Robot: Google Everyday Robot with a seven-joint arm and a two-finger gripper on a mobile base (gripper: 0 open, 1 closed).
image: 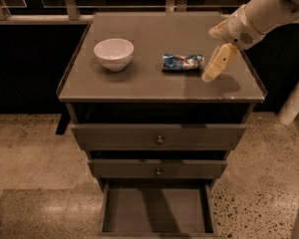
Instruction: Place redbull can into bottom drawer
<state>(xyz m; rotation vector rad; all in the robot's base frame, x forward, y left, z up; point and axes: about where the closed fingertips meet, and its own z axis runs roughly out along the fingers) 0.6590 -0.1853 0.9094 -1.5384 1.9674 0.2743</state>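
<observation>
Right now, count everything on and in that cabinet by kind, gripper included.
Bowls: 1, white bowl, left on the cabinet top.
Cans: 1, redbull can, lying on its side.
Drawers: 3, top drawer, middle drawer, bottom drawer pulled out.
Grippers: 1, gripper just right of the can.
Total: 6.

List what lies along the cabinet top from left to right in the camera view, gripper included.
white bowl → redbull can → gripper, just right of the can, over the right part of the cabinet top.
</observation>
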